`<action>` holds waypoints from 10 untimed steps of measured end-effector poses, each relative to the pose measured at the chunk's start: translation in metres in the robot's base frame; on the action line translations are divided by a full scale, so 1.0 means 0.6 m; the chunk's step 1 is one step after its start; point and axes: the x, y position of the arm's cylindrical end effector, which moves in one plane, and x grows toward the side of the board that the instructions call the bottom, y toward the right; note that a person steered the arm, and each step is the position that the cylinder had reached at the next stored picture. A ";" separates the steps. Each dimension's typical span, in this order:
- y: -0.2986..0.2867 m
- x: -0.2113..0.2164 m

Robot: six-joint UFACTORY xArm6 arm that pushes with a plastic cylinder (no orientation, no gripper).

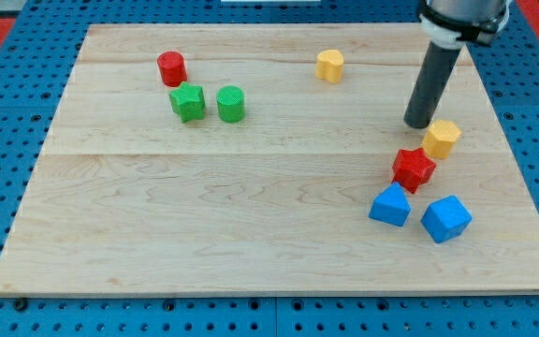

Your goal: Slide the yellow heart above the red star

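The yellow heart [329, 65] lies near the top of the wooden board [204, 215], right of centre. The red star [413, 168] sits at the view's right, well below and right of the heart. A yellow hexagon block [442, 139] touches the star's upper right. My tip [419, 124] rests on the board just left of the yellow hexagon and above the red star, far to the lower right of the yellow heart.
Two blue blocks [390, 205] [446, 219] lie just below the red star. A red cylinder [171, 68], a green star [187, 101] and a green cylinder [231, 104] cluster at the upper left. A blue pegboard surrounds the board.
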 end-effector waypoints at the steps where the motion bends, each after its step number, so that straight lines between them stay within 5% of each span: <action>1: 0.063 -0.008; 3: -0.019 0.123; 4: -0.032 0.108; 6: -0.004 -0.157; 8: -0.188 -0.247; 10: -0.208 -0.064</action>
